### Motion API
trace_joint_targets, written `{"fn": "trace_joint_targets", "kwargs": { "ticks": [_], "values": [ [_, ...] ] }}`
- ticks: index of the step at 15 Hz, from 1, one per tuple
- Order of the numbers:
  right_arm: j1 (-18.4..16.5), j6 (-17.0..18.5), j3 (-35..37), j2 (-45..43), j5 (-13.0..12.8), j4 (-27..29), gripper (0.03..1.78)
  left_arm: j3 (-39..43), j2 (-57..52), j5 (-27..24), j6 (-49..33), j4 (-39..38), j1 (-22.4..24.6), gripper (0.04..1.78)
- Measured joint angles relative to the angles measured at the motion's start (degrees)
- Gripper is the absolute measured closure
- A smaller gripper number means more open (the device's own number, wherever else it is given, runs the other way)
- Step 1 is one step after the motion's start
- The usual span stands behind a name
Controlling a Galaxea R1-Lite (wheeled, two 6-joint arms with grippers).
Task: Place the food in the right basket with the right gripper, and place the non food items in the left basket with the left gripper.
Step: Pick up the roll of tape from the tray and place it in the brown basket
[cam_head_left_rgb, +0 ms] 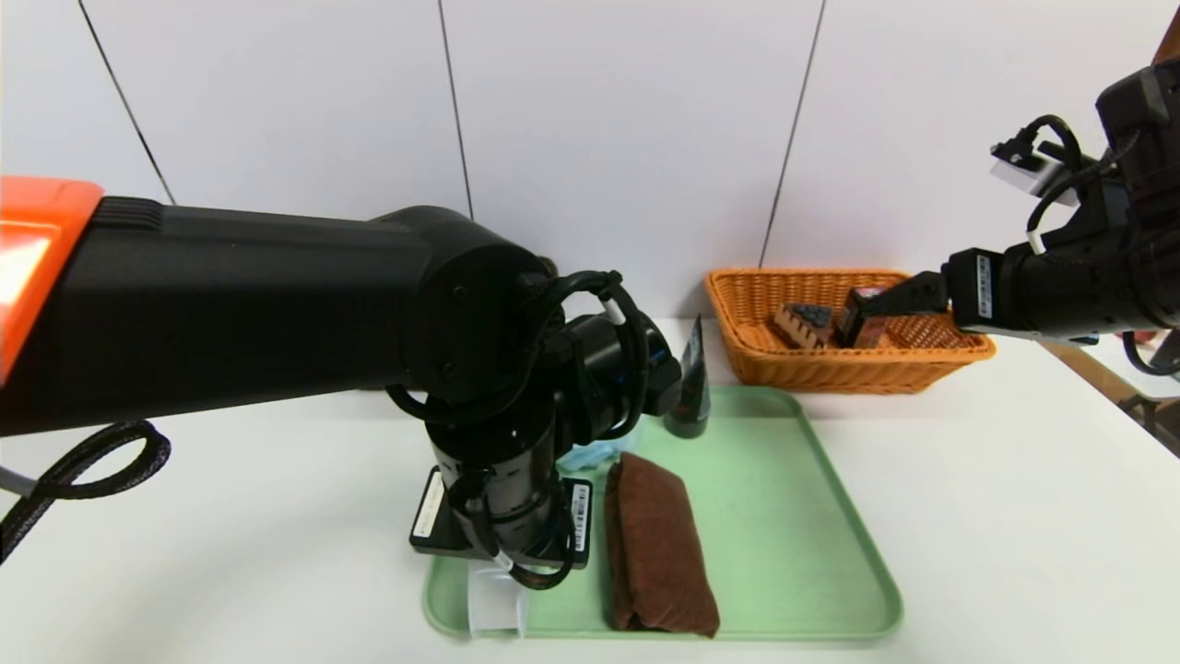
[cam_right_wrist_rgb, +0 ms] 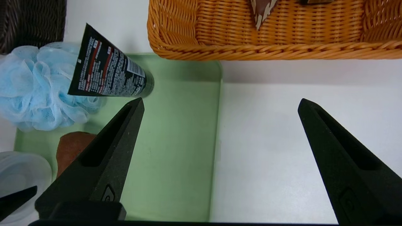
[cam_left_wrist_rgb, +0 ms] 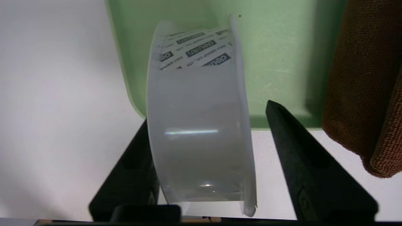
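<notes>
My left gripper (cam_left_wrist_rgb: 207, 113) points down at the near-left corner of the green tray (cam_head_left_rgb: 784, 516). It is open, with the roll of tape (cam_left_wrist_rgb: 198, 125) between its fingers; one finger (cam_left_wrist_rgb: 301, 163) stands apart from the roll's rim. The roll also shows in the head view (cam_head_left_rgb: 496, 609). My right gripper (cam_right_wrist_rgb: 220, 101) is open and empty, above the table beside the orange-tan basket (cam_head_left_rgb: 830, 369). The cake wedge (cam_head_left_rgb: 800, 325) and the black carton (cam_head_left_rgb: 867, 304) lie in that basket. The brown towel (cam_head_left_rgb: 656, 544), black tube (cam_right_wrist_rgb: 106, 75) and blue puff (cam_right_wrist_rgb: 37, 91) are on the tray.
The dark brown basket (cam_right_wrist_rgb: 31, 22) stands behind the puff; in the head view my left arm hides it. The tray's right half (cam_right_wrist_rgb: 176, 141) is bare. White table (cam_head_left_rgb: 1014, 516) lies to the right of the tray. A white wall closes the back.
</notes>
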Motion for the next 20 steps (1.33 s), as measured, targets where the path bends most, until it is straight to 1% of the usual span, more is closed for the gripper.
{"fn": "trace_joint_targets", "kwargs": {
  "ticks": [3,4,9,11,13,14,16,20],
  "values": [
    [0.0,-0.39,1.55,-0.74,0.02,-0.05,0.12,0.16,-0.11,-0.28,0.0,-0.02,0.02,1.08],
    [0.0,-0.45,1.73,-0.96,0.02,-0.05,0.12,0.22,-0.16,-0.39,0.0,-0.06,0.0,1.23],
    [0.0,-0.67,3.15,-1.73,0.0,-0.09,0.11,0.2,-1.9,-0.8,0.12,-0.22,-0.05,1.23],
    [-0.04,-0.69,4.13,-2.06,0.0,-0.05,0.11,-1.27,-4.57,-3.23,0.69,-1.13,-0.02,1.23],
    [-0.2,-0.63,5.02,-2.36,0.09,-0.16,0.11,-4.52,-8.7,-6.7,2.13,-1.55,0.44,1.23],
    [-0.28,-0.65,5.32,-2.51,0.09,-0.16,0.11,-6.68,-10.93,-7.89,3.58,-1.63,1.41,1.23],
    [-0.37,-0.59,5.49,-2.65,0.09,-0.09,0.11,-10.2,-14.69,-8.44,7.89,-1.79,5.88,1.23],
    [-0.37,-0.54,5.64,-2.61,0.06,-0.05,0.11,-13.26,-18.63,-8.68,19.58,-7.03,19.38,1.23]
  ]
}}
